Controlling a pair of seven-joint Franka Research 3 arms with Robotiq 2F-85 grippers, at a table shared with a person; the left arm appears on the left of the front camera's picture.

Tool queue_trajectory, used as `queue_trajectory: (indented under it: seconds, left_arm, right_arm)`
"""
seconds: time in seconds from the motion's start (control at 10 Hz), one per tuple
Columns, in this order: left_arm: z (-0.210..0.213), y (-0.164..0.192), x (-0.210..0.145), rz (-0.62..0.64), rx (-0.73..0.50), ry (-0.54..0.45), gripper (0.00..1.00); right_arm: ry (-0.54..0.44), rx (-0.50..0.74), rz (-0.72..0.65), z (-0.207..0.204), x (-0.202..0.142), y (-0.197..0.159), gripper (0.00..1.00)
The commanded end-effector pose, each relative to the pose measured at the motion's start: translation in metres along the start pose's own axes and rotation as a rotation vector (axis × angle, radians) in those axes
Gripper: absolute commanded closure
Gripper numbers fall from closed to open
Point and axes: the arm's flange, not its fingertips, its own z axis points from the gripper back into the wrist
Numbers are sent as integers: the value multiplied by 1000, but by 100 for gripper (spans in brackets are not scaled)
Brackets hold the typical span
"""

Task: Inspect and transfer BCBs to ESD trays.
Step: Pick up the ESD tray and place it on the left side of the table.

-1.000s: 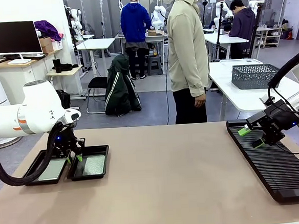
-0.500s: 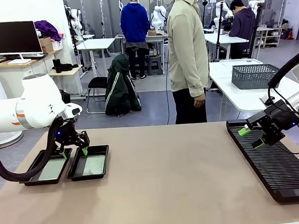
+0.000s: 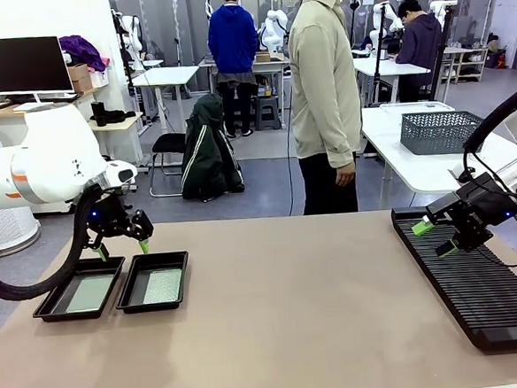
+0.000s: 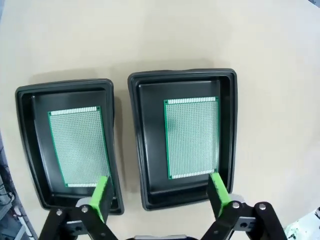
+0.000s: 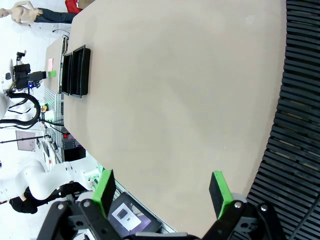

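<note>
Two black ESD trays [image 3: 49,304] [image 3: 132,296] lie side by side at the table's left, and a pale green BCB rests flat in each [image 3: 90,293] [image 3: 163,285]. My left gripper [image 3: 122,251] hangs open above the trays' far edge with nothing between its fingers. Its wrist view looks straight down on both trays [image 4: 30,100] [image 4: 145,90], their BCBs [image 4: 78,145] [image 4: 192,137] and the open left gripper [image 4: 160,192]. My right gripper [image 3: 435,238] stands open and empty over the far-left part of the black slotted rack [image 3: 478,285]. In the right wrist view the right gripper [image 5: 162,192] is also open.
The long black ribbed rack [image 5: 300,100] runs along the table's right side. A person [image 3: 322,92] stands at the far edge, hands down. A grey mesh basket [image 3: 439,131] sits on a white table behind. The trays [image 5: 77,70] show small and far off in the right wrist view.
My left gripper has opened wide and risen from low over the trays to well above them, drifting slightly away from me. The right arm has not moved.
</note>
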Motion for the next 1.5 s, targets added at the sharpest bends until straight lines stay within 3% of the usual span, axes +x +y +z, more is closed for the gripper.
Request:
queue_trajectory:
  seconds: [0.0,0.5,1.4]
  left_arm:
    - [16,-6,-5,-20,41,13,0]
    - [47,-13,-8,-33,82,16,0]
    - [47,-11,-7,-54,49,7,0]
  right_arm:
    - [-8,-7,-12,-1,0,1,0]
    - [-8,-7,-12,-1,0,1,0]
    - [-8,-7,-12,-1,0,1,0]
